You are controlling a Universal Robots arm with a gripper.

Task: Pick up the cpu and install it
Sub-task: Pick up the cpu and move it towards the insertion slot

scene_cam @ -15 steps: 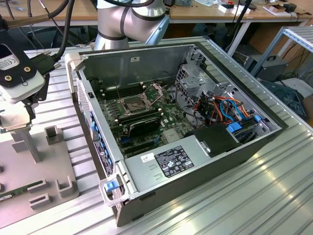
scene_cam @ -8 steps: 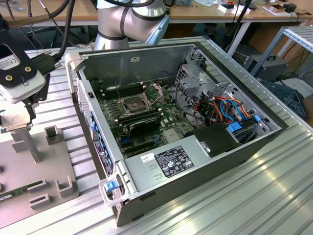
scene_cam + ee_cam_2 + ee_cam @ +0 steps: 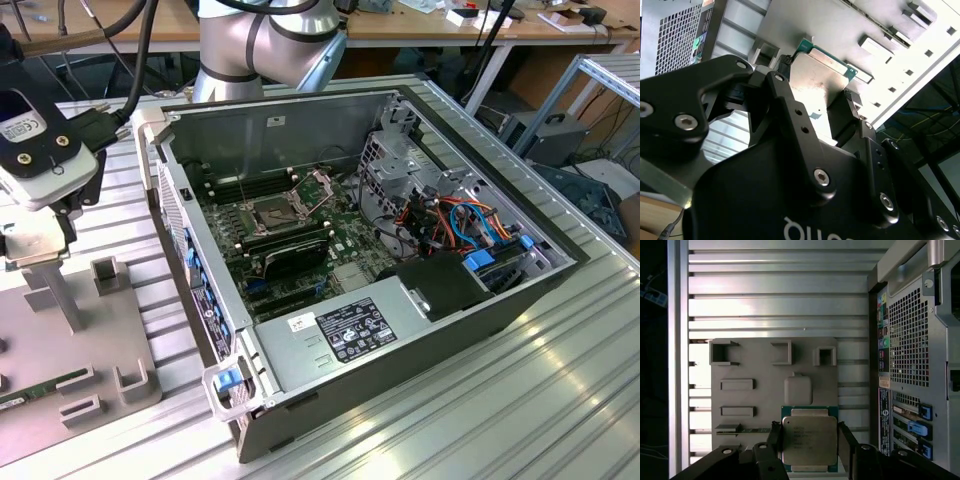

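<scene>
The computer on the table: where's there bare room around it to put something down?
The ribbed table is bare beside the computer, toward the exterior view's lower right. A narrow bare strip runs between the computer and the grey plate. Crowded: the plate's holders, where the hand grips the chip, and the computer's cable-filled inside.

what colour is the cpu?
The cpu has a dull silver-grey top with a green rim; clearest in the first wrist view.
</scene>
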